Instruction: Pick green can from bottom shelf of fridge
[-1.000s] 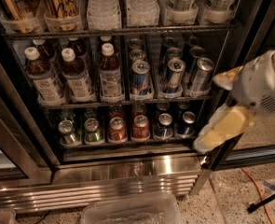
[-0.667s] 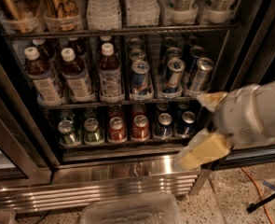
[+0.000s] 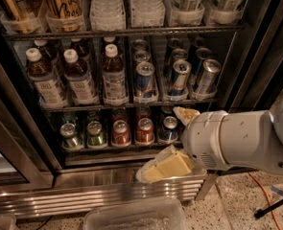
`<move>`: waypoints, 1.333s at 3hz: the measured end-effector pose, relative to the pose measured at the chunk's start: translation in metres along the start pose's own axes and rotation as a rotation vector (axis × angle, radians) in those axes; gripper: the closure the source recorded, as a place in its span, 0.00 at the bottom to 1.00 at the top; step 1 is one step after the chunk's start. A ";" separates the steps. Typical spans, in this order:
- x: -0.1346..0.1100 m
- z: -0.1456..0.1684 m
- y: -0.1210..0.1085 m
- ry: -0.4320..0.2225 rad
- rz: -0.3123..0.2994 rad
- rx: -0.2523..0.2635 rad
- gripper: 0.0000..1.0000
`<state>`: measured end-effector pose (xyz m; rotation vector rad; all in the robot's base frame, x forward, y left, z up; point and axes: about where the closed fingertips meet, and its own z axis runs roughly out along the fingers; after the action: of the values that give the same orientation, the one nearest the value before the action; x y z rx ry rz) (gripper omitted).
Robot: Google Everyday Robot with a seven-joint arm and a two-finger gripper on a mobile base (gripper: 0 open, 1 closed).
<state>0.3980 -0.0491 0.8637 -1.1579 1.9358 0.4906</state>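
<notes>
Two green cans (image 3: 96, 134) stand at the left end of the bottom shelf (image 3: 88, 149) of the fridge (image 3: 30, 128), the other green can (image 3: 70, 137) just left of the first. Two red cans (image 3: 121, 132) and a dark blue can (image 3: 169, 128) stand to their right. My gripper (image 3: 161, 142) reaches in from the right on a white arm, in front of the shelf's right end. Its pale yellow fingers (image 3: 167, 168) are spread apart and hold nothing. It is well to the right of the green cans and partly hides the far right of the shelf.
The rack above holds bottles (image 3: 113, 75) and tall blue-silver cans (image 3: 145, 80). The steel louvred base (image 3: 83, 195) runs below the shelf. A clear plastic bin (image 3: 131, 217) sits on the floor in front. An orange cable (image 3: 265, 190) lies at right.
My arm has moved left and down across the fridge front, from the right door frame to the right end of the bottom shelf. The cans have not moved.
</notes>
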 end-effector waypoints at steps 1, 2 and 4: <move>-0.001 -0.001 -0.001 -0.001 0.003 0.004 0.00; -0.002 0.005 -0.004 -0.054 0.018 0.035 0.00; 0.021 0.034 -0.018 -0.225 0.131 0.215 0.00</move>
<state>0.4234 -0.0470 0.8286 -0.8077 1.8247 0.4489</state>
